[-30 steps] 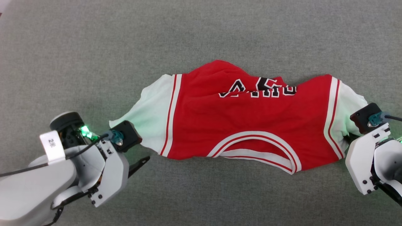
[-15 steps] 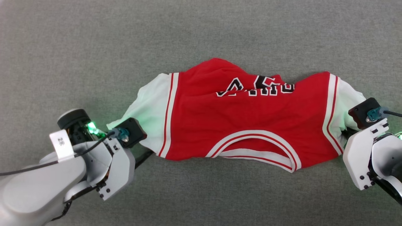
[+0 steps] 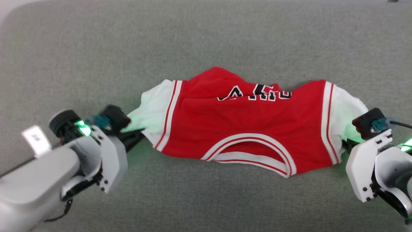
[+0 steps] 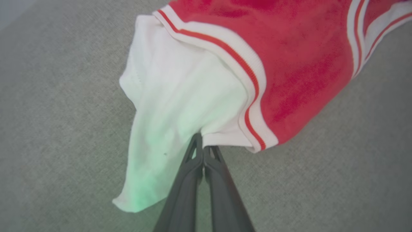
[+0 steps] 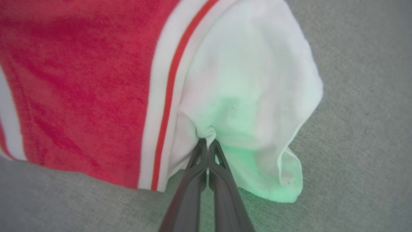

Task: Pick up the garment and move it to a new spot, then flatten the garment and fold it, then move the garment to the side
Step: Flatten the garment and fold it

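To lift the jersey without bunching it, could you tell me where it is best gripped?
Grip the jersey by the white cloth past each striped armhole, coming in low from the outer ends; it lies stretched sideways, and the left gripper and right gripper are shut there.

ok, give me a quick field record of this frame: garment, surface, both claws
garment: red jersey, spread crosswise, rumpled, white inside showing at both ends
neckline: striped trim, on the near edge
lettering: black with white outline, far edge, partly creased
left claw: shut on the garment's left end
right claw: shut on the garment's right end
surface: grey fabric
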You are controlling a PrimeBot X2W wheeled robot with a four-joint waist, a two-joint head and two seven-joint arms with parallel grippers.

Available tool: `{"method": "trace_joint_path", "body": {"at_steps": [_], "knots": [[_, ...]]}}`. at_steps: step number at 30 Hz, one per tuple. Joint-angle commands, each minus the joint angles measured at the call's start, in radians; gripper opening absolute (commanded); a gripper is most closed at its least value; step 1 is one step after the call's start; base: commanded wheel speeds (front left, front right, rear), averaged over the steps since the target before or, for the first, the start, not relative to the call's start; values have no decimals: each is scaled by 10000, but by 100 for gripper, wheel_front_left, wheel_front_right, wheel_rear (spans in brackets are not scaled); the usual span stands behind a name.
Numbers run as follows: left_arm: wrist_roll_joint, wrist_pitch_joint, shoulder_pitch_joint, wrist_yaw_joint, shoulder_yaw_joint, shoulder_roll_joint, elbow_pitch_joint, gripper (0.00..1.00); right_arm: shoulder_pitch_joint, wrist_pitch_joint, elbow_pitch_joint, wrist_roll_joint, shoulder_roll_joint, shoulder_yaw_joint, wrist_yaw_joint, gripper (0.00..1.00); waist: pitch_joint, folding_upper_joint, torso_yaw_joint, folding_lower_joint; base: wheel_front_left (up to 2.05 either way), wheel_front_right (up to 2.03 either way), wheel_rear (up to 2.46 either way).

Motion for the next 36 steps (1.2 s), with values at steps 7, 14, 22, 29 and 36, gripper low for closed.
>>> {"method": "trace_joint_path", "body": {"at_steps": [7, 14, 22, 29, 36], "knots": [[-2210, -1298, -450, 23, 59, 220, 42, 0, 552, 91, -1155, 640, 107, -1459, 6, 0, -927, 0, -218, 0, 0, 0, 0], [-4548, -2049, -1009, 23, 729, 307, -513, 0, 116, 623, -2456, 1031, 377, -2902, 6, 0, -1056, 0, -291, 0, 0, 0, 0], [-6433, -1776, -2204, 23, 1790, -672, 1101, 0, -2500, -133, -957, 1418, 2278, -4152, 6, 0, -159, 0, -492, 0, 0, 0, 0], [-6932, -1776, -4524, 22, 2897, -1986, 3815, 0, -6407, -2164, 1624, 192, 3423, -4967, 6, 0, 1119, 0, -778, 0, 0, 0, 0], [-6501, -2543, -7508, 24, 3758, -2740, 5900, 0, -10224, -4327, 3649, -922, 4085, -6091, 0, 0, 1997, 0, -1044, 0, 0, 0, 0]]}}
